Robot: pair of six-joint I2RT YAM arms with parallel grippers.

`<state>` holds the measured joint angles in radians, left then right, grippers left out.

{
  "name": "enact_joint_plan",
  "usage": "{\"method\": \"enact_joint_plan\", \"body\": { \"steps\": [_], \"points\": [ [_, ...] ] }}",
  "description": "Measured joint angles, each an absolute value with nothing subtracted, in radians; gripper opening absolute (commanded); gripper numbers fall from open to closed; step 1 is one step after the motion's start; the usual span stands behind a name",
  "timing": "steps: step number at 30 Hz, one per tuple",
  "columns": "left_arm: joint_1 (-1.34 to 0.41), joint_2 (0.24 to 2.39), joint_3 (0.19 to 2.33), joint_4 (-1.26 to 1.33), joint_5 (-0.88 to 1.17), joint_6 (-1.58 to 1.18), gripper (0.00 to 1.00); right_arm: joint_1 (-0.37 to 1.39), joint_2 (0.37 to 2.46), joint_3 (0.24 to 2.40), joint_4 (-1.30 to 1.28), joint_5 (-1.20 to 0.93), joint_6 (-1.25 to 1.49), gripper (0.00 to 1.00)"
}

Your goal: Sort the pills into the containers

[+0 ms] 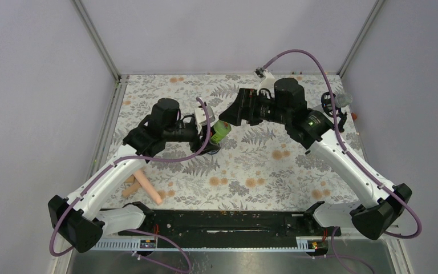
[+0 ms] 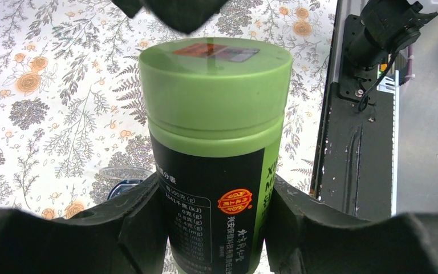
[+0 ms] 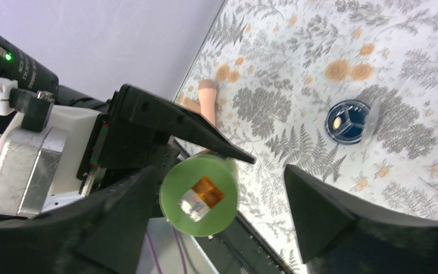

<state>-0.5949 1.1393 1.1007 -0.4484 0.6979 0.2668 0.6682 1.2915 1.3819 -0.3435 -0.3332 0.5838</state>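
My left gripper [image 2: 217, 188] is shut on the body of the green bottle [image 2: 214, 114], one finger pressed on each side, and holds it tilted above the table [image 1: 219, 132]. The bottle's green cap [image 3: 199, 197] points at my right gripper [image 3: 222, 177], which is open: its jaws stand either side of the cap, with a clear gap on the right side. The dark-blue jar [image 3: 348, 121] sits open on the cloth with one small pale pill [image 3: 336, 122] in a compartment. In the left wrist view the jar [image 2: 122, 187] is mostly hidden behind my left finger.
A clear lid [image 3: 374, 114] lies against the blue jar. Peach-pink rods [image 1: 147, 187] lie at the near left of the floral cloth. A black rail [image 1: 228, 222] runs along the near edge between the arm bases. Walls close in the left, back and right.
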Motion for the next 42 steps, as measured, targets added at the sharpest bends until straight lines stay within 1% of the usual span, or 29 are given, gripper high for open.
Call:
{"method": "enact_joint_plan", "body": {
  "steps": [4, 9, 10, 12, 13, 14, 15, 20, 22, 24, 25, 26, 30, 33, 36, 40, 42],
  "points": [
    [-0.595, 1.138, 1.101, -0.458, 0.718, 0.270, 0.00, 0.632, 1.269, 1.332, -0.269, -0.471, 0.514, 0.99],
    [-0.595, 1.139, 1.101, -0.463, 0.773, 0.271, 0.00, 0.634, 1.264, 1.312, -0.263, -0.643, 0.414, 0.99],
    [-0.595, 1.140, 1.101, -0.462, 0.783, 0.270, 0.00, 0.634, 1.266, 1.312, -0.265, -0.668, 0.395, 0.98],
    [-0.595, 1.142, 1.101, -0.462, 0.795, 0.270, 0.01, 0.636, 1.269, 1.311, -0.270, -0.677, 0.374, 0.92],
    [-0.595, 1.143, 1.101, -0.461, 0.801, 0.266, 0.03, 0.639, 1.272, 1.311, -0.273, -0.675, 0.363, 0.89],
    [-0.596, 1.145, 1.101, -0.460, 0.806, 0.263, 0.10, 0.641, 1.276, 1.311, -0.276, -0.670, 0.356, 0.85],
    [-0.596, 1.147, 1.101, -0.458, 0.808, 0.261, 0.15, 0.644, 1.281, 1.311, -0.279, -0.664, 0.351, 0.77],
    [-0.595, 1.151, 1.098, -0.450, 0.796, 0.233, 0.36, 0.683, 1.326, 1.325, -0.298, -0.638, 0.336, 0.46],
    [-0.591, 1.152, 1.089, -0.449, 0.788, 0.213, 0.47, 0.694, 1.345, 1.346, -0.321, -0.614, 0.328, 0.37],
    [-0.591, 1.152, 1.078, -0.429, 0.778, 0.199, 0.66, 0.696, 1.352, 1.355, -0.332, -0.600, 0.322, 0.31],
    [-0.591, 1.152, 1.071, -0.415, 0.775, 0.192, 0.91, 0.698, 1.353, 1.357, -0.336, -0.587, 0.321, 0.29],
    [-0.591, 1.151, 1.063, -0.389, 0.768, 0.179, 0.98, 0.701, 1.353, 1.359, -0.345, -0.559, 0.320, 0.29],
    [-0.597, 1.118, 1.019, -0.285, 0.690, 0.132, 0.99, 0.704, 1.353, 1.359, -0.430, -0.395, 0.308, 0.29],
    [-0.597, 1.084, 0.983, -0.221, 0.579, 0.090, 0.99, 0.688, 1.353, 1.351, -0.468, -0.255, 0.306, 0.29],
    [-0.600, 1.069, 0.943, -0.154, 0.355, 0.002, 0.99, 0.654, 1.346, 1.300, -0.467, -0.106, 0.307, 0.31],
    [-0.580, 1.069, 0.878, -0.112, 0.004, -0.150, 0.99, 0.608, 1.350, 1.144, -0.435, 0.111, 0.305, 0.31],
    [-0.562, 1.072, 0.866, -0.135, -0.104, -0.218, 0.99, 0.599, 1.367, 1.065, -0.422, 0.202, 0.302, 0.31]
  ]
}}
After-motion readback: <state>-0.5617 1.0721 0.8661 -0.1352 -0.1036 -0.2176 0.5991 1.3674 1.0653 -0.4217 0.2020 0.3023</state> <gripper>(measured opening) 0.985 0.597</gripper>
